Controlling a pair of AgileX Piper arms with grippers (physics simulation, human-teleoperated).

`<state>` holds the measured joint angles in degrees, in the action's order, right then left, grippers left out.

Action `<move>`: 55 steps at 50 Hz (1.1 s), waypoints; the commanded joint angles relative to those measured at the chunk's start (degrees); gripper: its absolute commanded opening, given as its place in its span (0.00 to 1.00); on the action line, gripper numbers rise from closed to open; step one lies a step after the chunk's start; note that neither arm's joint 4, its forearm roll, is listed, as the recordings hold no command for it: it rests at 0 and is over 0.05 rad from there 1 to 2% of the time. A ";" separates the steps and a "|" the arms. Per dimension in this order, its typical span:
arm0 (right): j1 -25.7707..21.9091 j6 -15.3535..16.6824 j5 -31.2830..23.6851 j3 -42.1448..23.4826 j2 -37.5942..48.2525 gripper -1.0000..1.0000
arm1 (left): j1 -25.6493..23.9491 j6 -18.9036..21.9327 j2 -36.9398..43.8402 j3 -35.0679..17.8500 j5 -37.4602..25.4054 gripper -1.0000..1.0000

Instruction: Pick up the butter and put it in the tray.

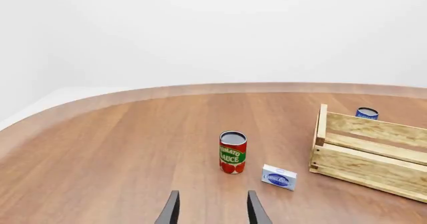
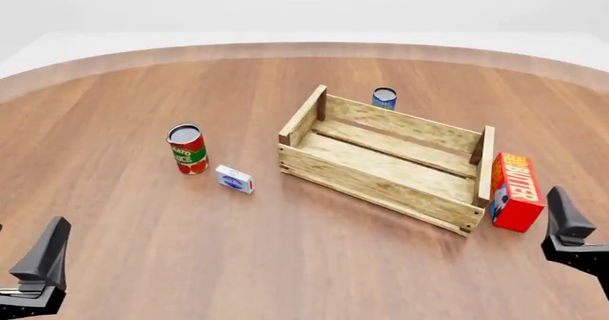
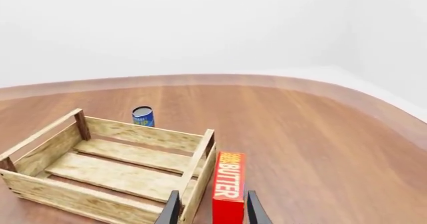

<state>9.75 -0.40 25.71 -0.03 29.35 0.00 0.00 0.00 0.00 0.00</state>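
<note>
Butter [image 2: 517, 191] beside tray [image 2: 381, 179], cans apart

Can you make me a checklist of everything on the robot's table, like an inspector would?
Surface: round brown wooden table, bare wood.
Job's things: red-orange butter carton stands beside the light wooden slat tray, outside its right end; nothing inside the tray.
Clutter: red tomato sauce can upright; small blue-white box beside it; blue can behind the tray.
Hands: left hand open, holding nothing; right hand open, butter ahead of it.
Cables: nothing seen.
Surroundings: plain white.
</note>
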 commanded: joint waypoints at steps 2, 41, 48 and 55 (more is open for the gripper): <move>2.28 -0.15 3.38 0.02 4.53 1.00 | 0.00 0.00 0.00 0.00 0.00 1.00; 3.66 -1.27 27.30 0.02 31.47 1.00 | 0.00 0.00 0.00 0.00 0.00 1.00; 3.69 -1.62 32.25 0.02 37.19 1.00 | 0.00 0.00 0.00 0.00 0.00 1.00; 3.00 -1.99 36.49 0.01 42.55 1.00 | 0.00 0.00 0.00 0.00 0.00 1.00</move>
<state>13.09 -2.03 56.18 -0.02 64.71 0.00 0.00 0.00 0.00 0.00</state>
